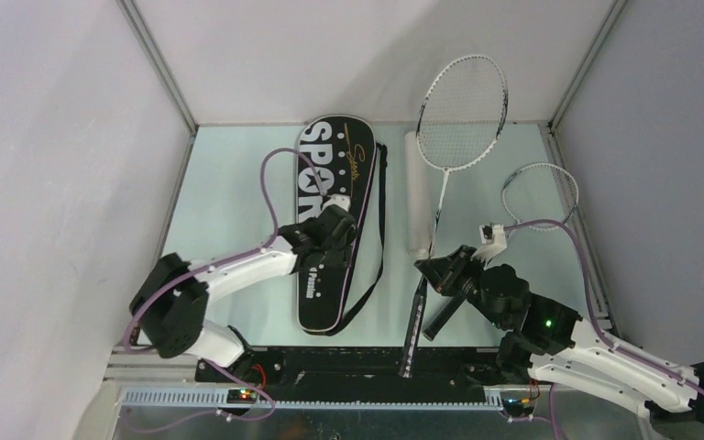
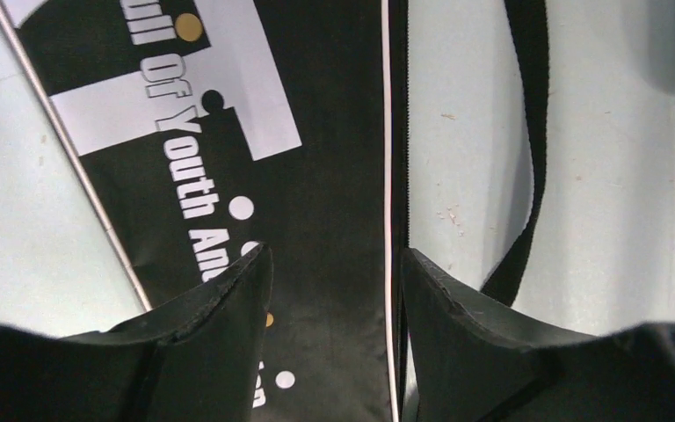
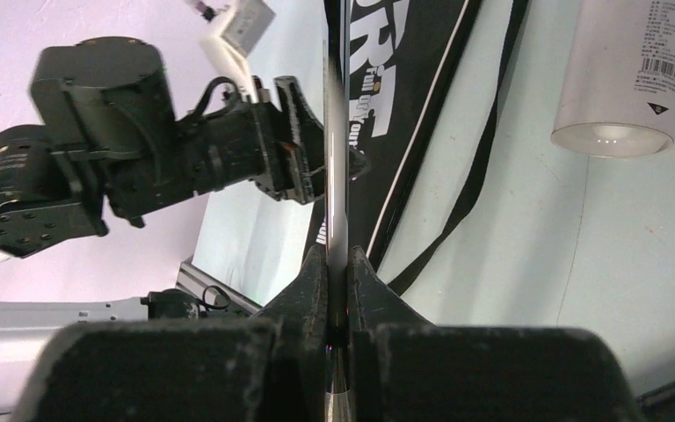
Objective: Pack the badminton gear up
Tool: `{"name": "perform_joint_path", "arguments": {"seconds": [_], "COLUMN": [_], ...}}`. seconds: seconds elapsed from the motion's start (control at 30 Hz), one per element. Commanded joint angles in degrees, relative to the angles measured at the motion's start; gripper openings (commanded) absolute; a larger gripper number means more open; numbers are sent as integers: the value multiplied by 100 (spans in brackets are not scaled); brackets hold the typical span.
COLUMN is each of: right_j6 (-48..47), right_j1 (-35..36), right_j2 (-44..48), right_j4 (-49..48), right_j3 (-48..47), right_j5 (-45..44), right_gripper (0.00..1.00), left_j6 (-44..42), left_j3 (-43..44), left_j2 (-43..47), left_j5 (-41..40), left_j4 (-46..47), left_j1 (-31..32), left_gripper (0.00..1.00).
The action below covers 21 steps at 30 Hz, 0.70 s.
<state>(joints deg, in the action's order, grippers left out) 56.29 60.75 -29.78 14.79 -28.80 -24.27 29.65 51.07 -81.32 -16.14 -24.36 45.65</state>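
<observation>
— How many rackets did we count?

— Two. The first racket (image 1: 463, 110) ran from its head, which showed against the back wall, down to a black handle at the near edge. The second racket (image 1: 539, 195) lay at the right of the table (image 1: 229, 211), with most of its shaft hidden behind the right arm.

— And the rest of the gear?

— We counted one white tube (image 1: 416, 197), lying lengthwise just left of the first racket's shaft. We also counted one black bag (image 1: 330, 165) with white lettering, flat in the middle of the table, and one strap (image 2: 536, 132) looping along its right side.

— What did we make of the right gripper (image 3: 337, 259)?

— It was clenched on the first racket's thin silver shaft, both fingers pressed tight against it, near the tube's near end.

— And the left gripper (image 2: 334, 264)?

— It hung over the right half of the bag. Its two fingers (image 2: 228, 299) were parted, one on either side of the white piping by the bag's edge, and gripped nothing. We couldn't tell whether the tips touched the fabric.
</observation>
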Motion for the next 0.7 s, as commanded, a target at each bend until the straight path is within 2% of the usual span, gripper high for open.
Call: {"name": "perform_joint_path", "arguments": {"seconds": [0.0, 0.5, 0.63, 0.67], "right_j6": [71, 49, 81, 105], "right_j1": [72, 191, 189, 191], "right_j2": [68, -128, -207, -229], "right_j4": [-34, -250, -259, -277], "right_j3": [-25, -30, -30, -30], "right_j5": [-281, -365, -350, -337], "right_gripper": [0, 0, 0, 0], "left_j6": [-161, -227, -272, -277], "left_j3": [385, 768, 765, 747], "left_j2": [-463, -1730, -1828, -1796], "left_j5": [-117, -132, -171, -150], "left_j4": [340, 469, 446, 448], "left_j1": [96, 93, 93, 89], "left_gripper": [61, 58, 33, 22]}}
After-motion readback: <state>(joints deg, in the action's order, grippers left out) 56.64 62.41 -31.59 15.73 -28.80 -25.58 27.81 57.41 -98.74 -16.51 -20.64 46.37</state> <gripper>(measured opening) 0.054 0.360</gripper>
